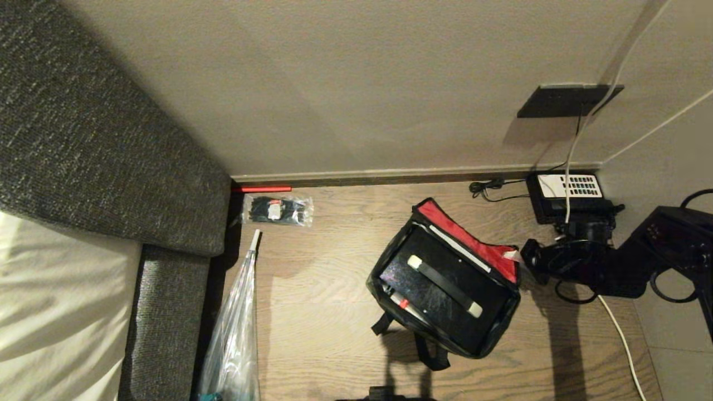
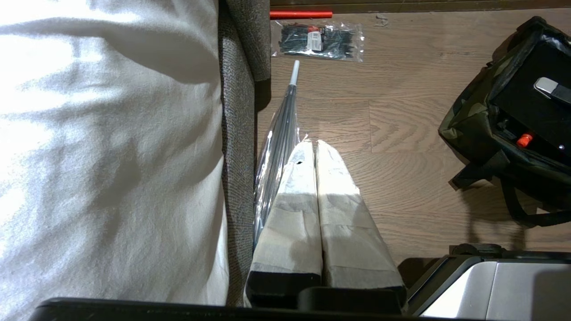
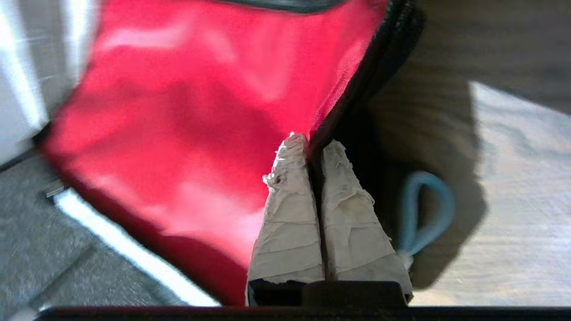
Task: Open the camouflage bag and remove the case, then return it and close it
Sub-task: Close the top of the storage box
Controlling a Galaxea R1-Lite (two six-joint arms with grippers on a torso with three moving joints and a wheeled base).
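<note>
Wood-plank floor beside a grey upholstered sofa carries the camouflage bag, standing open near the wall's skirting with the case inside. Its red lid lining is soft, limp fabric; the right tool is pressed together, pinching the lid's zippered edge, a sensible hold. The left tool hangs pressed together, empty, by the sofa.

The case lies in the camouflage bag, apparently left of the telephone.

Dim warm light, long shadows on floor; right wrist view motion-blurred, sheet glary.
</note>
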